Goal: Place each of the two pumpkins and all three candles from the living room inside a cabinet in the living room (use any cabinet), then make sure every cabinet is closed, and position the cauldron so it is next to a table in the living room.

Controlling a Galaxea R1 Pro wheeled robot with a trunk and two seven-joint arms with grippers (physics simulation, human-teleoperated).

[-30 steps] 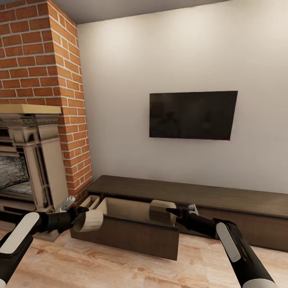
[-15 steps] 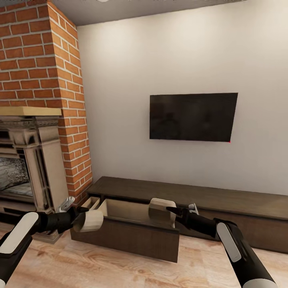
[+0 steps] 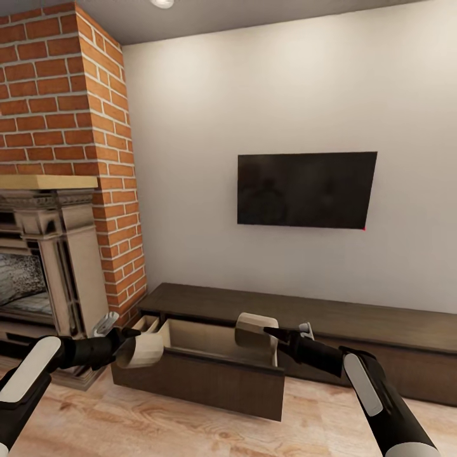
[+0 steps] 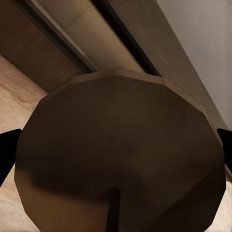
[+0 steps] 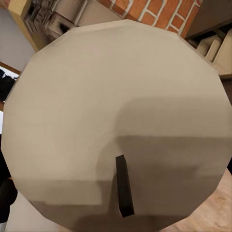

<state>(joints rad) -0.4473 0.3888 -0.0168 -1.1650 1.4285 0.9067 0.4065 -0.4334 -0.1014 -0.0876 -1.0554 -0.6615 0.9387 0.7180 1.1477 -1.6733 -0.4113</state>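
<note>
So each gripper is carrying a candle — the left gripper (image 3: 130, 339) is gripping a pale candle (image 3: 141, 350) at its tip, the right gripper (image 3: 274, 332) another candle (image 3: 256, 330), wick end facing its wrist camera. Just beyond and below both, the cabinet (image 3: 266, 314) is standing with a drawer (image 3: 209, 368) pulled out, pale inside showing. To finish well, each arm should be lowering over the open drawer before letting go, clear of the front edge. Fingers are mostly hidden behind wax; drawer contents are hard to make out, being cut off by the front panel.
</note>
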